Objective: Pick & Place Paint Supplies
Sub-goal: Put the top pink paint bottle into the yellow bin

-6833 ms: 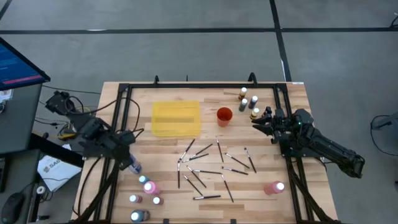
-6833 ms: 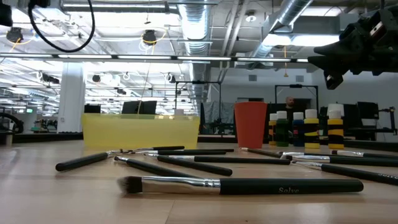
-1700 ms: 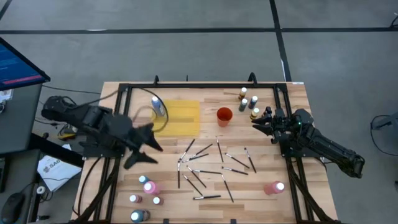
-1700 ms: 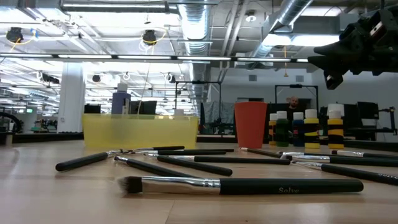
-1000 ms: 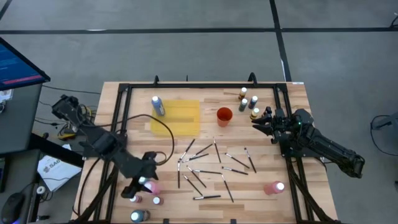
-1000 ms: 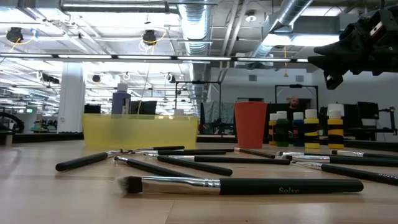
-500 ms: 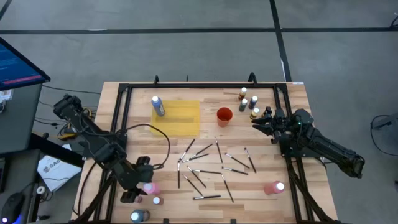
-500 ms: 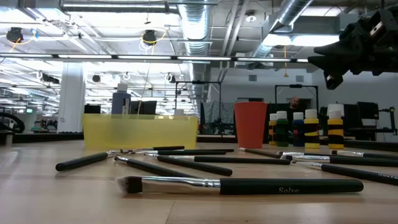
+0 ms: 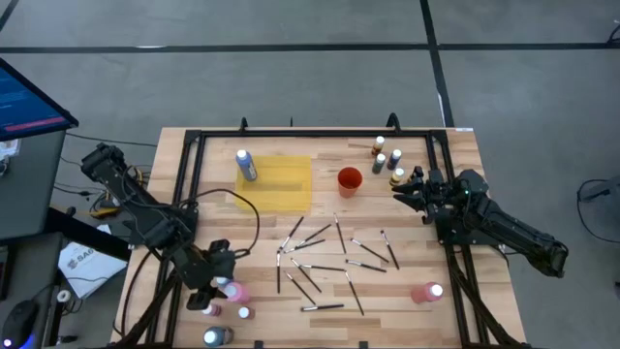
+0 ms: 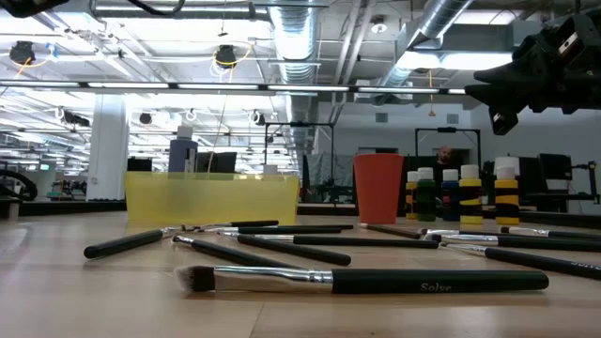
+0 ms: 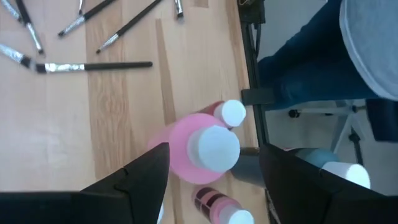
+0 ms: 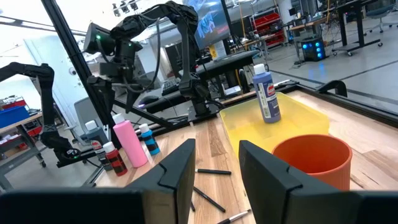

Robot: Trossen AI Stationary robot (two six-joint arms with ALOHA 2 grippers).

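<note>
The left tool (image 11: 208, 165) hangs wide open straddling the tall pink bottle (image 11: 198, 148), which stands among other bottles at the counter's (image 9: 455, 204) near-left corner. The bottle is not yet in hand; the next move probably calls for lowering and closing on it. The right tool (image 9: 402, 191) waits half-open and empty by the far-right bottles (image 9: 387, 160).

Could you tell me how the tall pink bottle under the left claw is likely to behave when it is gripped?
The pink bottle stands upright, tall and narrow, so a sideways nudge could probably tip it. Its smooth round body may slip or roll if dropped. The open left claw straddles it, with neighbouring bottles close.
</note>
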